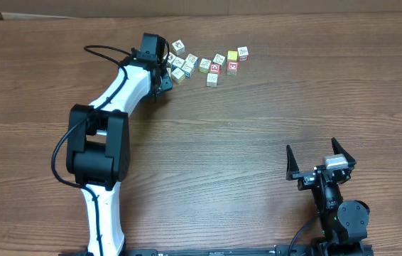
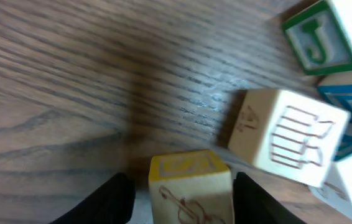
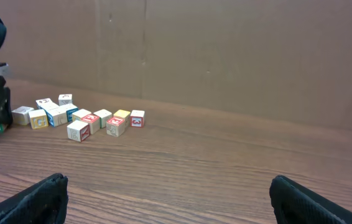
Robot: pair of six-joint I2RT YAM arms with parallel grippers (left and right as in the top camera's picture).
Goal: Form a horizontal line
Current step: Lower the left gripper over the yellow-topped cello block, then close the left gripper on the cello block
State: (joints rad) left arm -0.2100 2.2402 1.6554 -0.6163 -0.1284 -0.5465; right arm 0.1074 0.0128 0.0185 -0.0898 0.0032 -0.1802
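Observation:
My left gripper (image 1: 167, 76) is at the left end of a loose cluster of small picture cubes at the far side of the table. In the left wrist view its fingers (image 2: 185, 199) are open on either side of a yellow-topped cube (image 2: 191, 186), with a gap on the left side. A pale cube with a line drawing (image 2: 285, 134) and a green J cube (image 2: 316, 37) lie just beyond. Right of the cluster, a white-green cube (image 1: 204, 65), a red-faced cube (image 1: 215, 68) and a pale cube (image 1: 219, 59) sit close together. My right gripper (image 1: 318, 160) is open and empty near the front right.
More loose cubes lie at the far right of the group, including a yellow one (image 1: 232, 55) and a red one (image 1: 232, 67). The cubes also show in the right wrist view (image 3: 89, 118). A brown cardboard wall (image 3: 226, 50) stands behind the table.

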